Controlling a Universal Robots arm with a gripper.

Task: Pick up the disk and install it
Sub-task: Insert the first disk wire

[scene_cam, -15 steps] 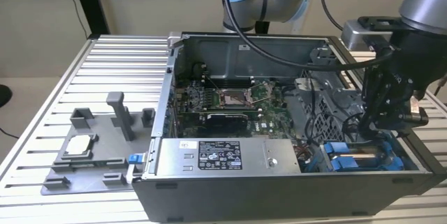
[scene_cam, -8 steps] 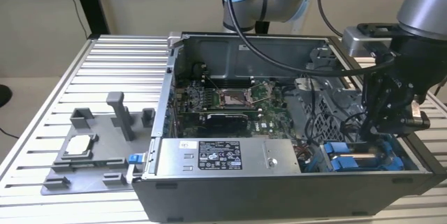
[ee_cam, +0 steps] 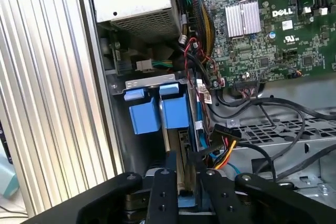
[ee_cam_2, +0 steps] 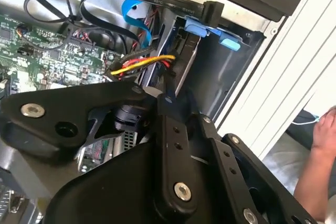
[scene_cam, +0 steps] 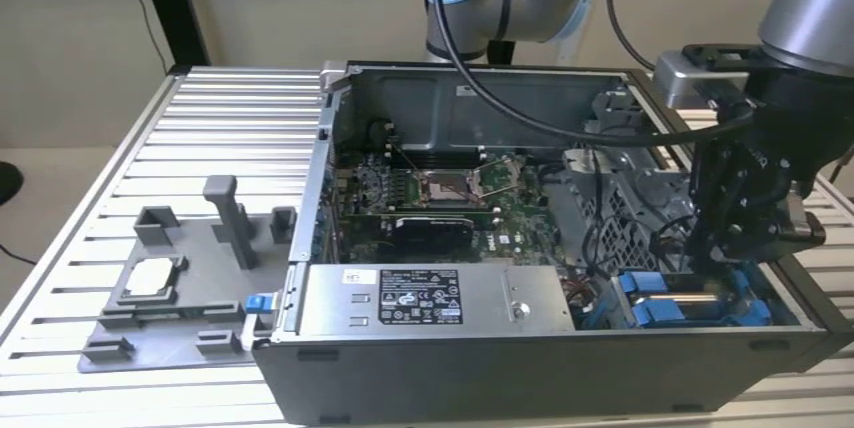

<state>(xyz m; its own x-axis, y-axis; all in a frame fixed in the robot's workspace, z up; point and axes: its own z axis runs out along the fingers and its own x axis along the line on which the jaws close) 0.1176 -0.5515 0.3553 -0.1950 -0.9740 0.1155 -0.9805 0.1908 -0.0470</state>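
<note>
The disk (ee_cam: 181,148) stands on edge in the drive bay at the near corner of the open computer case (scene_cam: 534,358), on the exterior view's right. Its blue carrier (ee_cam: 173,113) shows at the bay's mouth, beside a second blue carrier (ee_cam: 143,117). In the exterior view the disk's silver face (scene_cam: 683,301) lies between blue frames under my gripper (scene_cam: 717,253). My gripper (ee_cam: 185,174) reaches down into the bay, its black fingers (ee_cam: 161,184) open on either side of the disk's edge. The disk's edge (ee_cam_2: 185,69) also shows in the second wrist view, below a blue tab (ee_cam_2: 197,26).
A silver power supply box (scene_cam: 420,298) sits beside the bay, and the motherboard (scene_cam: 441,198) lies behind it. Black, yellow and red cables (ee_cam: 226,148) crowd the bay's side. A grey fixture (scene_cam: 200,338) holding a silver chip (scene_cam: 150,276) is on the slatted table. A person's hand (ee_cam_2: 323,135) is near the case.
</note>
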